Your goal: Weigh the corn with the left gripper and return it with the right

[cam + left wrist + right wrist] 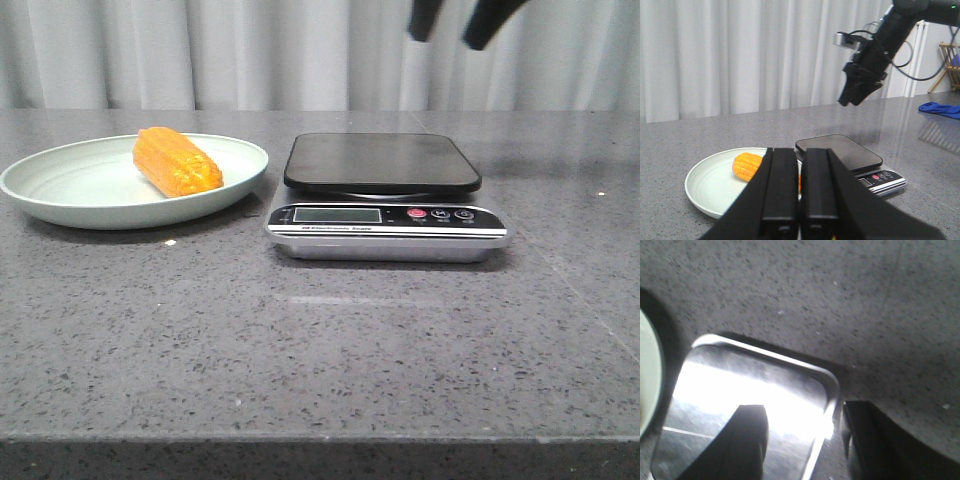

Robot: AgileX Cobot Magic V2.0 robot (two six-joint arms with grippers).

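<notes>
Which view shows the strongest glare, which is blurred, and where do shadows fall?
Right wrist view: blurred, with white glare washing out the scale platform. Front view: sharp, even light; soft shadows under the plate and scale. Left wrist view: left gripper dark and close; corn clear.

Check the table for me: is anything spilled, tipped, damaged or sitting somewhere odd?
Nothing serious stands out. The corn lies in the plate, the scale sits flat with its platform bare, and nothing looks spilled or broken. One small pale speck lies on the table just in front of the plate.
</notes>
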